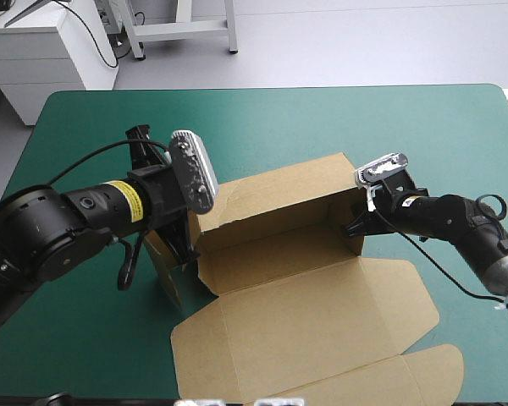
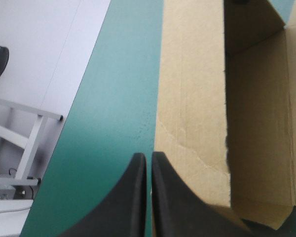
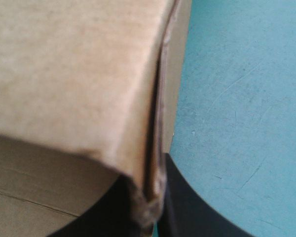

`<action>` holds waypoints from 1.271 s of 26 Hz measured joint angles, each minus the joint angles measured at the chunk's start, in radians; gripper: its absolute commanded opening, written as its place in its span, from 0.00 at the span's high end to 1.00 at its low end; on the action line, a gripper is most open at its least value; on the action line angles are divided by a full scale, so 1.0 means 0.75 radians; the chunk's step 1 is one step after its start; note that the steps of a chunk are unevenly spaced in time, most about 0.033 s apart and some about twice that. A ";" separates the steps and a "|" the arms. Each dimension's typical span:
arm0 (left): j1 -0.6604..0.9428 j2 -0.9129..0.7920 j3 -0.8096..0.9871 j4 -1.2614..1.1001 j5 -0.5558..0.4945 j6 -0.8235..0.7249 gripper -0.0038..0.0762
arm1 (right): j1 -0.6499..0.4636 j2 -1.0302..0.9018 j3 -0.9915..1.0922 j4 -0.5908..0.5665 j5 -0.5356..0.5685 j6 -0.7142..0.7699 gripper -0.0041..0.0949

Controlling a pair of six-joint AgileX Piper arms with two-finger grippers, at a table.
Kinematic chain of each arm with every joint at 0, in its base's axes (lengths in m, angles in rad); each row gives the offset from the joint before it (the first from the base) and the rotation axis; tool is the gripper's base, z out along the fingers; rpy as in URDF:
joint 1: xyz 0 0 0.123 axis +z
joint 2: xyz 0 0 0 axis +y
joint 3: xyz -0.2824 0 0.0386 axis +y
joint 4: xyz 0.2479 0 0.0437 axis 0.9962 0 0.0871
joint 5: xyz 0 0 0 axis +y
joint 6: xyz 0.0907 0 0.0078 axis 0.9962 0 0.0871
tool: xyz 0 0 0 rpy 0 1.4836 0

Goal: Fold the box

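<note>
Roughly mid-table on the teal-green cover (image 1: 85,127), the box (image 1: 271,258) is noted as matte, creased brown board: an open tray, lid flat toward the near edge, long axis left to right, right end slightly farther. Above its left end the left gripper (image 2: 149,163) is all but pressed together on nothing, its 2 tips a sliver apart. The right gripper (image 3: 155,195) is pinched on the right wall's layered edge.
</note>
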 measured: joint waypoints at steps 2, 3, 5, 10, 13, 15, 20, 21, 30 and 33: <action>0.073 0.004 -0.027 -0.024 0.023 -0.016 0.93 | 0.000 0.000 0.000 0.000 0.001 0.000 0.97; 0.130 0.005 -0.038 -0.049 0.033 -0.017 0.93 | 0.000 0.000 -0.001 0.000 0.001 0.000 0.97; 0.271 0.005 -0.051 -0.112 0.048 -0.018 0.93 | 0.000 0.000 -0.001 -0.001 0.003 0.001 0.97; 0.685 0.006 -0.056 -0.355 0.069 -0.015 0.93 | 0.000 0.000 -0.003 -0.001 0.004 0.001 0.97; 0.925 0.006 -0.056 -0.526 0.080 0.009 0.93 | 0.000 0.000 -0.003 -0.001 0.006 0.001 0.97; 1.076 0.006 -0.057 -0.621 0.108 0.014 0.93 | 0.000 0.000 -0.003 -0.001 0.006 0.001 0.97; 1.362 -0.015 -0.002 -0.801 0.212 0.026 0.94 | 0.000 0.000 -0.007 -0.003 0.021 0.029 0.97; 1.380 -0.025 0.011 -0.816 0.216 0.029 0.94 | 0.000 0.000 -0.015 -0.010 0.031 0.039 0.97; 1.418 -0.074 0.160 -0.849 0.206 0.079 0.94 | 0.000 0.042 -0.300 -0.241 0.420 0.412 0.97; 1.418 -0.074 0.161 -0.850 0.181 0.080 0.94 | 0.000 0.173 -0.429 -0.313 0.615 0.504 0.97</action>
